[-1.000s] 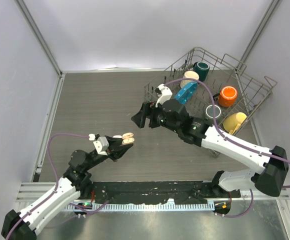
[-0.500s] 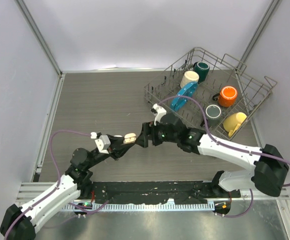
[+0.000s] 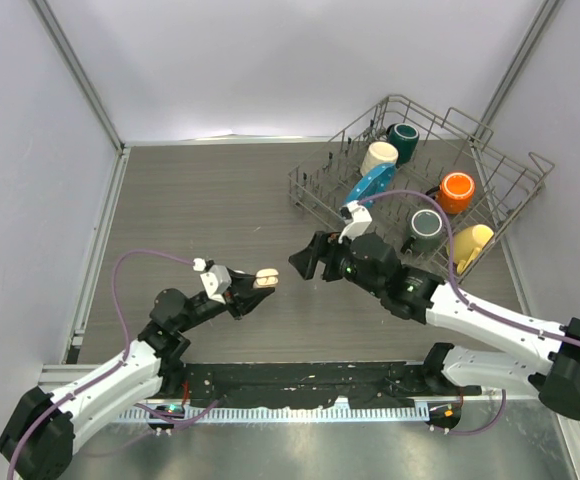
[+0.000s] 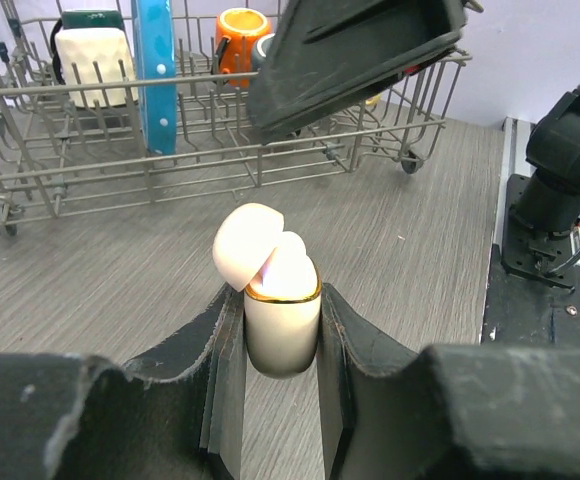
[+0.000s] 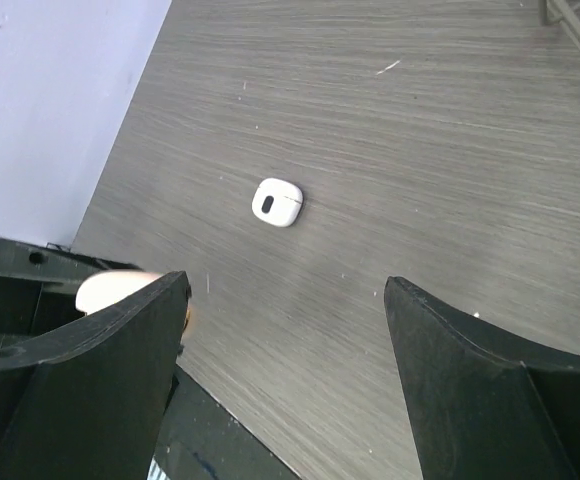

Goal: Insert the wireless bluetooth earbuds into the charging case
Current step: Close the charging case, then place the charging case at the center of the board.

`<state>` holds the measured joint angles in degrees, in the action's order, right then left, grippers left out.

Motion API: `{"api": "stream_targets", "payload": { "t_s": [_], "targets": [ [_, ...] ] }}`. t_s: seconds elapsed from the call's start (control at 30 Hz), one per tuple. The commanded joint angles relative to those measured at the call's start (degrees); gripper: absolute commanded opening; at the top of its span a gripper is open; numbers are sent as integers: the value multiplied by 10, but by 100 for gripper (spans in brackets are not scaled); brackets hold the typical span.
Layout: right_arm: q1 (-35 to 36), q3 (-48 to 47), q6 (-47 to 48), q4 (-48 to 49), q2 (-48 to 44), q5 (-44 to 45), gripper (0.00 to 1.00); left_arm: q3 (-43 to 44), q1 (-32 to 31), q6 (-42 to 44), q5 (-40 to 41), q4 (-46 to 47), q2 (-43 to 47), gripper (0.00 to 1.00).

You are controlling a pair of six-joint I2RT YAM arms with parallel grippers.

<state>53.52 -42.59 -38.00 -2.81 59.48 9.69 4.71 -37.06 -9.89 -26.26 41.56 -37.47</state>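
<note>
Widest of all, a dark wood-grain surface (image 3: 200,200), walled in by pale panels. At its far right, a wire dish rack (image 3: 490,190) loaded with mugs, an orange mug (image 3: 456,191) among them; no part in the task.

Next, the two arms: right arm (image 3: 490,320) reaching in from the right, left arm (image 3: 110,370) from the near left corner, wrists almost meeting over the middle of the surface.

Right end effector (image 3: 308,258): jaws spread wide, nothing between them, hovering just beside the case and facing it.

Left end effector (image 3: 250,293): closed tight on the charging case (image 4: 282,335), a peach-beige capsule held upright off the surface, lid (image 4: 247,245) flipped back on its hinge. Something pale pink in the mouth, possibly an earbud already seated, too bright and blurred to tell.

Smaller again, from the right wrist view: a white rounded case (image 5: 277,202) lying shut on the surface, well apart from both end effectors.

No loose earbuds visible in any view.

Judged progress: peach case opened and presented, so preparation done; nothing carried on the right, so at best partly filled. Left to do, by this reading: fetching any buds not yet seated, placing them stem-down, closing the lid, then likely the same for the white one.
</note>
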Motion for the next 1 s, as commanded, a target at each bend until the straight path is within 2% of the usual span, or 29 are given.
{"api": "stream_targets", "payload": {
  "t_s": [0.0,0.17,0.3,0.47,0.6,0.63,0.7,0.77,0.83,0.97],
  "targets": [
    [1,-42,-6,57,41,17,85,29,0,0,-20,51,2,0],
    [2,-43,-31,121,108,-68,85,30,-1,-1,-23,55,-4,0],
    [16,-24,-47,145,115,-122,84,28,-1,-11,-6,57,-9,0],
    [58,-3,-27,102,101,-100,84,29,-1,-8,9,59,-17,0],
    [64,-2,-42,32,73,32,85,34,-1,-34,27,52,-33,0],
    [64,1,-54,11,65,107,85,44,-1,-43,41,25,-39,0],
    [62,4,-95,-35,46,172,85,63,-1,-69,54,-24,-53,0],
    [62,9,-109,-61,16,226,86,102,-1,-87,55,-113,-94,0],
    [62,18,-117,-72,-15,248,86,131,-1,-101,54,-166,-153,0],
    [62,34,-125,-93,-68,291,86,152,-1,-183,78,-154,-270,0]
  ]
}}
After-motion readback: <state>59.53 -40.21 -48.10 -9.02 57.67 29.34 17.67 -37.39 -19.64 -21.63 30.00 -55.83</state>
